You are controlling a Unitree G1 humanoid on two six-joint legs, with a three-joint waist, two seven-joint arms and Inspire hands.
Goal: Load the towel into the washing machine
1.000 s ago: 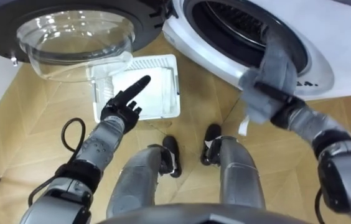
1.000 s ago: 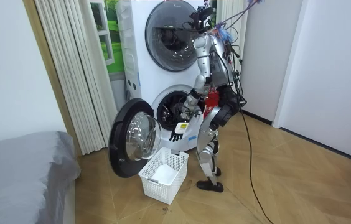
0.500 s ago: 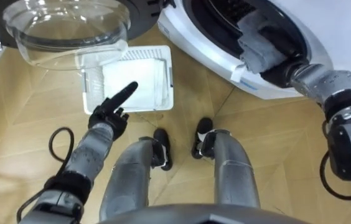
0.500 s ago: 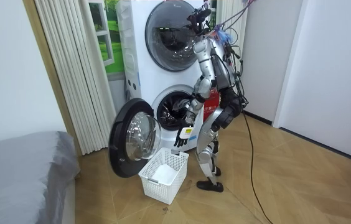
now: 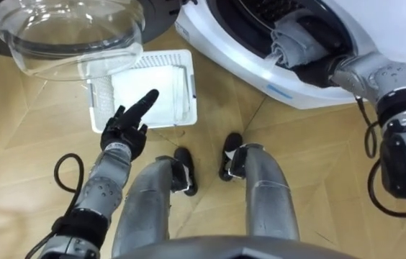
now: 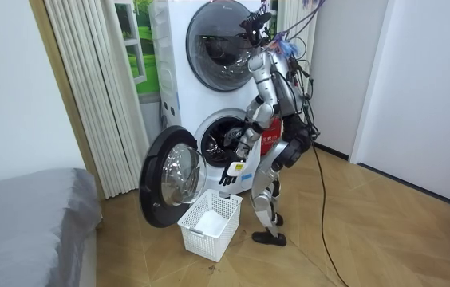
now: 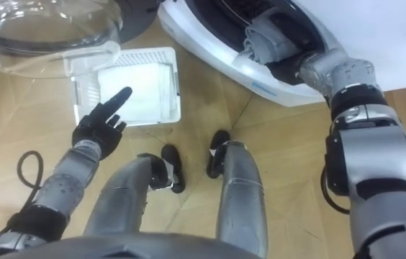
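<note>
Left eye view: soft, limp towel [image 5: 294,42] in far-right washer [image 5: 221,42], best pinched where bunched; cannot tell right hand [image 5: 322,70] grip, left hand [image 5: 125,128] released.

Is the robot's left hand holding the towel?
No, the left hand is open and empty over the white basket, while the grey towel lies in the opening of the washing machine.

Just beyond the left hand [image 5: 127,122] the basket [image 5: 191,86] sits on the floor [image 5: 16,158], partly under the open door [image 5: 66,29]. Well to that hand's right, the towel [image 5: 293,39] lies in the washing machine [image 5: 318,97] mouth.
</note>
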